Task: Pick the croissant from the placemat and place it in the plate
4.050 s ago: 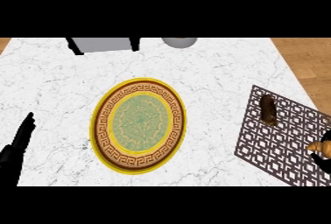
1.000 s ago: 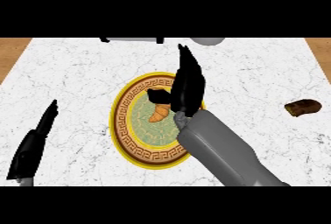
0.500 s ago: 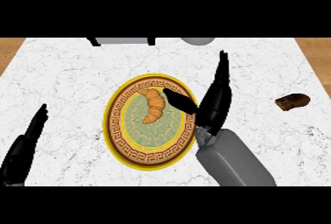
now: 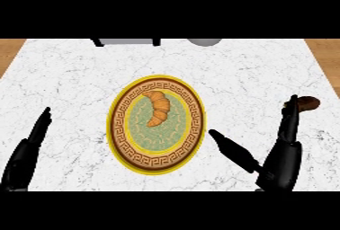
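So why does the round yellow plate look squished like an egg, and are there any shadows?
Head view: the camera looks steeply down, which probably stretches the round yellow-rimmed plate so it looks taller than wide. Also in the head view, the light is flat and even, with no clear shadow under the golden-brown croissant and no glare on the white marble counter.

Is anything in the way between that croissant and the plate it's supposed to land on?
Nothing visible. The croissant already lies on the plate, in its upper half. The right hand is open beside the plate's right edge, holding nothing.
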Action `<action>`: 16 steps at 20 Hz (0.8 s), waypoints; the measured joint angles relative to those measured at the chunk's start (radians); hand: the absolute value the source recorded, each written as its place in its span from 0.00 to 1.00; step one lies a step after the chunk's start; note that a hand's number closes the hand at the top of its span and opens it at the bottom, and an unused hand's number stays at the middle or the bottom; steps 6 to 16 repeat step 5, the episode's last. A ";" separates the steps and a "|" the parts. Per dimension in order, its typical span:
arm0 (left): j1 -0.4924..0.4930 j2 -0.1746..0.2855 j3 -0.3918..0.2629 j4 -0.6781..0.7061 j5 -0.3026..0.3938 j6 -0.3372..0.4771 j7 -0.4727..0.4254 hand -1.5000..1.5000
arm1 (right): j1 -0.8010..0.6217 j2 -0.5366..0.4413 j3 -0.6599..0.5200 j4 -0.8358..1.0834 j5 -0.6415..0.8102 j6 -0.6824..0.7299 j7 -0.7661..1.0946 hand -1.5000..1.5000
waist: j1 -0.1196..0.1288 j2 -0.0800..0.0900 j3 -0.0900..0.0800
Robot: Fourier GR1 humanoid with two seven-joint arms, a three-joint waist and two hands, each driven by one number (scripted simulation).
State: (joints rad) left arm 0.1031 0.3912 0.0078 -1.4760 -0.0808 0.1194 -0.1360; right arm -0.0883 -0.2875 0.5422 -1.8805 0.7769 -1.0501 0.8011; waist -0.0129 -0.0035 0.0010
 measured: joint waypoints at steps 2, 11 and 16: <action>-0.003 -0.001 0.009 0.006 -0.002 -0.009 -0.011 0.50 | 0.068 -0.056 0.005 -0.046 -0.052 -0.018 -0.057 0.00 | 0.003 0.001 0.000; 0.011 -0.014 0.005 -0.017 -0.016 -0.009 -0.006 0.50 | 0.161 -0.135 0.006 -0.098 -0.158 -0.062 -0.161 0.00 | 0.007 0.002 0.000; 0.011 -0.014 0.005 -0.017 -0.016 -0.009 -0.006 0.50 | 0.161 -0.135 0.006 -0.098 -0.158 -0.062 -0.161 0.00 | 0.007 0.002 0.000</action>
